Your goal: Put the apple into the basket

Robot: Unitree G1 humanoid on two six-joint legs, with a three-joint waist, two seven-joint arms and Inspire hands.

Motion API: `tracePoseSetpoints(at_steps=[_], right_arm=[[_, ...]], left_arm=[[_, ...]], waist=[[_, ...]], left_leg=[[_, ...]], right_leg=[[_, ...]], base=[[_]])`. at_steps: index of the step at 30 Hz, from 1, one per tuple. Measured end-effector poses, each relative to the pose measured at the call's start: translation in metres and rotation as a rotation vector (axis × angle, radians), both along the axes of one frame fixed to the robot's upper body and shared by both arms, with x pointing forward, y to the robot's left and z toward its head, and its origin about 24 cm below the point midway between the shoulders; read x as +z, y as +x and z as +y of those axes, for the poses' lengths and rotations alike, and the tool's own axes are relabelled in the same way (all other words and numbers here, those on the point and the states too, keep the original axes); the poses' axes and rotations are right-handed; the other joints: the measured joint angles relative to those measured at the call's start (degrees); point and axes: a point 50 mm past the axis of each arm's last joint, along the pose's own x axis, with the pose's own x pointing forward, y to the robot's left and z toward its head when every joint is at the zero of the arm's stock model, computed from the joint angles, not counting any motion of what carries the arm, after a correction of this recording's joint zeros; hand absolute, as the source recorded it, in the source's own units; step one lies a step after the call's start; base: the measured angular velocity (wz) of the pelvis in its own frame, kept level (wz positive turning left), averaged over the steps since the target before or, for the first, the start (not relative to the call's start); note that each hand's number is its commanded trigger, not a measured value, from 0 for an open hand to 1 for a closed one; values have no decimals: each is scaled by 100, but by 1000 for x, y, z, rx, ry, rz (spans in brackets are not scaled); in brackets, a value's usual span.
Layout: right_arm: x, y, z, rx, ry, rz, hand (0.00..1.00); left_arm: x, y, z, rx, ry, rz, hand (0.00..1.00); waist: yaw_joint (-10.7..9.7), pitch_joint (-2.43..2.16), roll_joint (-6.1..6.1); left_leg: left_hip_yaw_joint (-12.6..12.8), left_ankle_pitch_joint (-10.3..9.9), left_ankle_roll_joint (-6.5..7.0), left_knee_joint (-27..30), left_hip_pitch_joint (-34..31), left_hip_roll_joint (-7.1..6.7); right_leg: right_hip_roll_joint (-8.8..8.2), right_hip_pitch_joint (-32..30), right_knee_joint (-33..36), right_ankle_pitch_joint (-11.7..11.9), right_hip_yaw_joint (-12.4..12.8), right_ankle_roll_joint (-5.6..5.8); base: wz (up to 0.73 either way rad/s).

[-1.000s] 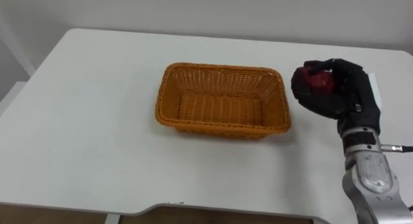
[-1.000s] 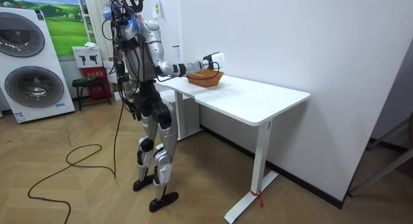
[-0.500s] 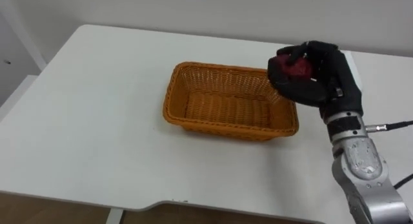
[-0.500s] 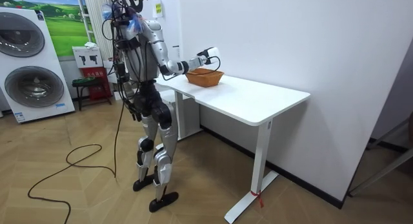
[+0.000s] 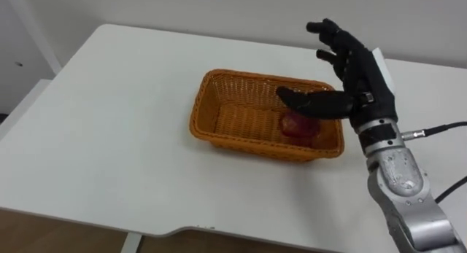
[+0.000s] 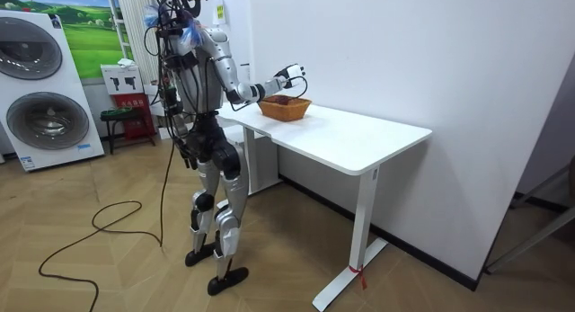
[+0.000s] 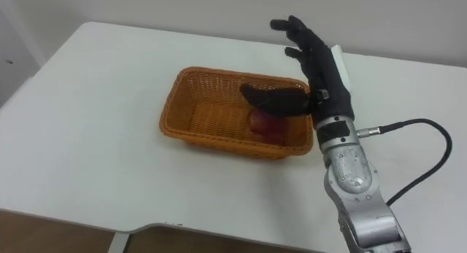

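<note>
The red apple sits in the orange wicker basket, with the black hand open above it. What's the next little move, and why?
Probably draw the open right hand up and back from the orange wicker basket: the red apple already lies inside, free of its fingers.

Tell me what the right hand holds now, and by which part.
Nothing. The right hand is open, fingers still partly bent, above the basket; the apple lies loose inside it.

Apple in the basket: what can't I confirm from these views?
- Eye views: the thumb of the right hand covers the top of the apple; contact unclear.
- Eye views: the near wall of the basket hides the apple's underside.
- Room view: the basket wall hides the apple.
</note>
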Motion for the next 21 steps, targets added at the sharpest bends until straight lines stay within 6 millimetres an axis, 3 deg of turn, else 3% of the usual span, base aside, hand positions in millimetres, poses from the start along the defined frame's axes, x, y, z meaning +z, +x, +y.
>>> tracePoseSetpoints(at_steps=[8,18,21], right_arm=[[-5,-1,9,51,-8,22,0],[-10,-1,9,49,-24,56,0],[-10,-1,9,45,-21,55,0]], left_arm=[[-1,0,-3,-25,-9,14,0],[-1,-2,-3,-22,-16,35,0],[-1,-4,-3,-16,-17,38,0]], waist=[[-16,19,14],[-15,-18,-58],[-45,-4,-35]], left_leg=[[-24,0,0,-1,18,-1],[-37,6,-9,1,33,-1],[-34,6,-10,4,31,-4]], right_leg=[[-2,58,-9,0,-64,0],[0,83,-13,0,-69,0],[0,95,-23,0,-52,0]], base=[[1],[0],[0]])
